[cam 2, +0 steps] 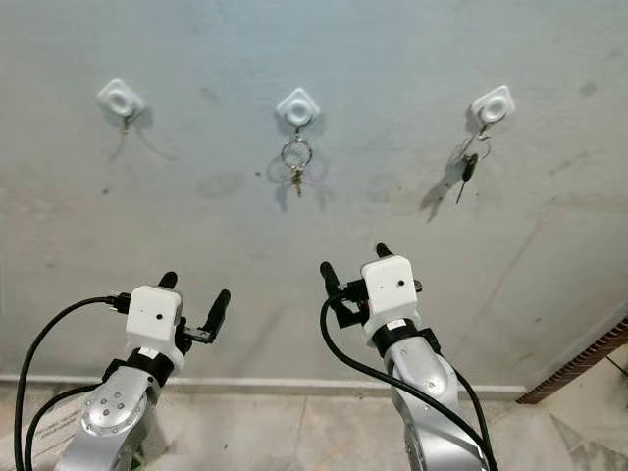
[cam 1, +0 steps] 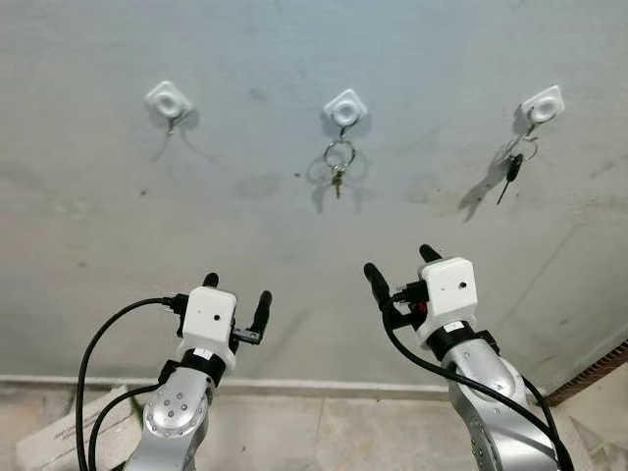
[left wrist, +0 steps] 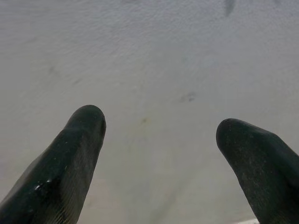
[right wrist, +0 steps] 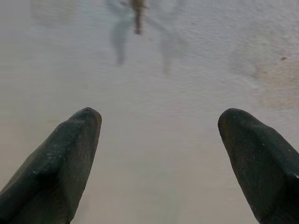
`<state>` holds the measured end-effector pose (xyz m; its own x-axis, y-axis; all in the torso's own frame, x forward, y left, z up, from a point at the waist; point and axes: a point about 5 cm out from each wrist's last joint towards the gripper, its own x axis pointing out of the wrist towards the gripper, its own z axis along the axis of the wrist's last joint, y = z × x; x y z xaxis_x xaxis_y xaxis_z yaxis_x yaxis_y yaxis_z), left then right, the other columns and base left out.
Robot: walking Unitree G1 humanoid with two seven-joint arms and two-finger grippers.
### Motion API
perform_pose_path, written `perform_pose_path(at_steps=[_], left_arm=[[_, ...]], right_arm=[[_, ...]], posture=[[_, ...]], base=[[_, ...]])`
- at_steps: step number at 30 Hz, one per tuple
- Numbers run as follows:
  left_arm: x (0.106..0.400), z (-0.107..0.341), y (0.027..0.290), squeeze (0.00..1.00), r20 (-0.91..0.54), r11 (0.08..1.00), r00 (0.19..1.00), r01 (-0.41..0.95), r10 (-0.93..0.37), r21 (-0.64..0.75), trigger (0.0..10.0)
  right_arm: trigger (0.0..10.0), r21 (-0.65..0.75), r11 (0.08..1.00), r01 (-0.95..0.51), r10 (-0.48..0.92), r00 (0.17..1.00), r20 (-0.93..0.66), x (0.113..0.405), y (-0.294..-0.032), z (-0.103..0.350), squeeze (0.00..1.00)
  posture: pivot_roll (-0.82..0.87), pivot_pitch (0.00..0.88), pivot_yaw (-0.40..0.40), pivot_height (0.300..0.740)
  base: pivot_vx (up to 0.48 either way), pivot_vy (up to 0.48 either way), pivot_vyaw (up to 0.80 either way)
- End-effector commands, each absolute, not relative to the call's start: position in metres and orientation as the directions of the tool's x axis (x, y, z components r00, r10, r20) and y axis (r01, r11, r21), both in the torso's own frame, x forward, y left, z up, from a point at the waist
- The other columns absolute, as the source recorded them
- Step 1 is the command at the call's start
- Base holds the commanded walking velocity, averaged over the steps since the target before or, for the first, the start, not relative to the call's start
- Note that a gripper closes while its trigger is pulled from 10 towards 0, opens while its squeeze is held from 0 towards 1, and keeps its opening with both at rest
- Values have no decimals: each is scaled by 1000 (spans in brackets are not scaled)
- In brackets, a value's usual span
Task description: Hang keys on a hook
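Keys [cam 1: 339,167] hanging off the middle hook [cam 1: 345,108] on the wall [cam 1: 294,245], another key [cam 1: 511,169] on the hook [cam 1: 543,103] to its right, left gripper [cam 1: 236,297] and right gripper [cam 1: 400,270] both spread wide and empty well below that middle hook.

Three white hooks on the wall: one [cam 1: 168,101] above the left pincer [cam 1: 236,291], one [cam 1: 344,108] above and between the two pincers, one [cam 1: 543,103] above and to the outer side of the right pincer [cam 1: 402,263]. Two sets of keys: a ring with keys [cam 1: 339,163] on the middle hook, a dark key [cam 1: 512,169] on the hook beyond the right pincer. Two pincers, each with two black fingers spread apart. Four black cables, two [cam 1: 108,339] per arm
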<state>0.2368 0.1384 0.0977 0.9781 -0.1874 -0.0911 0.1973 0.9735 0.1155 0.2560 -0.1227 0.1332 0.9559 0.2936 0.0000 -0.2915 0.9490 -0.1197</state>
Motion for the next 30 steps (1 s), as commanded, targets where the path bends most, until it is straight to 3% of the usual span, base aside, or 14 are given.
perform_pose_path(at_steps=[1,30], left_arm=[[237,95,138,0,-107,971,974,212,-200,113,10000],[241,96,136,0,-107,967,971,226,-214,115,10000]], right_arm=[[10000,-124,951,-282,283,959,-3,257,-124,134,0],[10000,-116,949,-292,293,956,-4,264,-122,134,0]], posture=[[48,0,21,740],[51,0,25,740]], base=[[-326,0,0],[-319,0,0]])
